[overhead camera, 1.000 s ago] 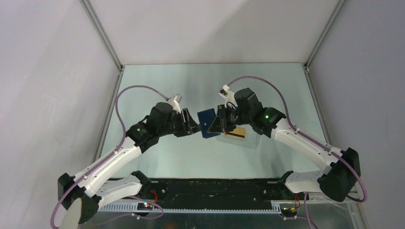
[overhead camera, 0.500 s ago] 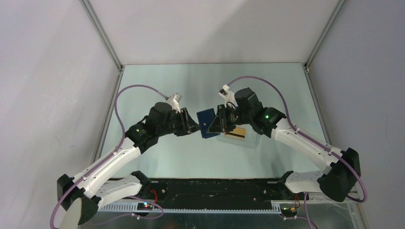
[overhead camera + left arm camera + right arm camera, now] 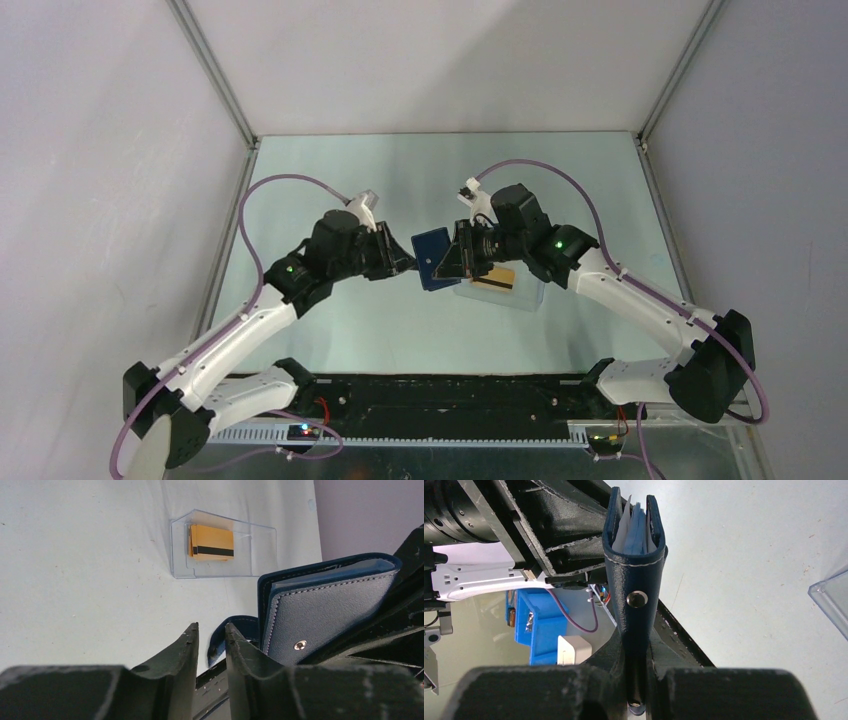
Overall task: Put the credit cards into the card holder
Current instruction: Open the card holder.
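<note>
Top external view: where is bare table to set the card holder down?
Crowded: the centre, around left gripper, right gripper, card holder, clear tray. Free: the far strip of table behind them, and the near strip before the black rail.
</note>
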